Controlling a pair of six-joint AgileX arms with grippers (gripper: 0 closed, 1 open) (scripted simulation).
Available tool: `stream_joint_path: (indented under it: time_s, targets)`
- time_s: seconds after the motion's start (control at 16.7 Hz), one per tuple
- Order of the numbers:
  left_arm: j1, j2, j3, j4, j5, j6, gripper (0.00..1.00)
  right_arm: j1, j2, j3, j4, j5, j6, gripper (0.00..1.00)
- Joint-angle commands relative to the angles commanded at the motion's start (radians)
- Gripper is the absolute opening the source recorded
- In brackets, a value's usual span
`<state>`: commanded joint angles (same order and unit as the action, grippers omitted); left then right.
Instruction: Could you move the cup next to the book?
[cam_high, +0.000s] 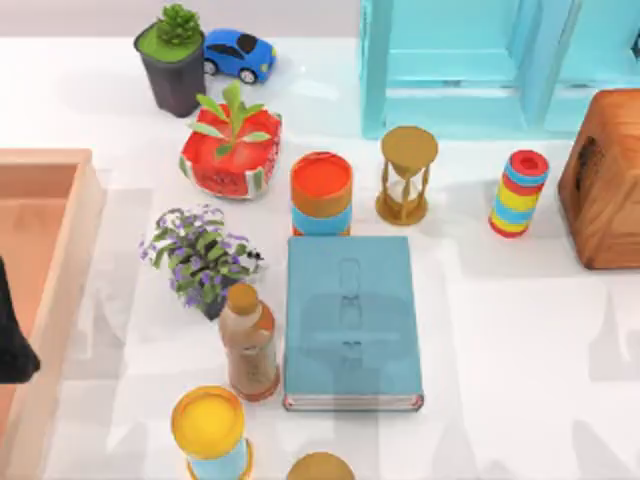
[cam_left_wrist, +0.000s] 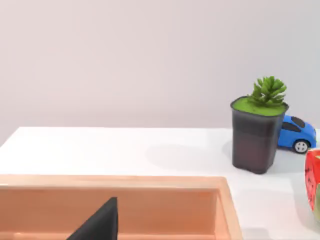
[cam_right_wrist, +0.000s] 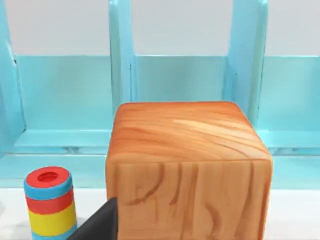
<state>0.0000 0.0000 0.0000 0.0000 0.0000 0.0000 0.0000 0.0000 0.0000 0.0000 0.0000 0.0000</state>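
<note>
Our left gripper (cam_left_wrist: 102, 224) hangs over the wooden tray (cam_high: 60, 260) at the worktop's left, and our right gripper (cam_right_wrist: 102, 224) faces the wooden block (cam_right_wrist: 187, 165) at its right. We cannot tell how either's jaws stand. Both seem parked clear of the clutter. The book (cam_high: 350, 320) lies flat mid-worktop. What may be the cup (cam_high: 320, 467), a brown round top, sits just beside its near end.

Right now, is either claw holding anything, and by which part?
Cannot be told: each wrist view catches just a dark claw tip, left over the wooden tray, right facing the wooden block.

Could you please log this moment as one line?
left gripper: over wooden tray | right gripper: facing wooden block | book: flat, mid-table
</note>
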Motion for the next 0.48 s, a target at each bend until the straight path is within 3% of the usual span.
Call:
stream_joint_path:
  time_s: [0.24, 0.48]
  targets:
    - [0.000, 0.000, 0.000, 0.000, 0.000, 0.000, 1.00, -0.003, 0.030, 0.001, -0.030, -0.004, -0.027, 1.00]
    - [0.000, 0.000, 0.000, 0.000, 0.000, 0.000, 1.00, -0.014, 0.212, 0.060, -0.204, -0.012, -0.190, 1.00]
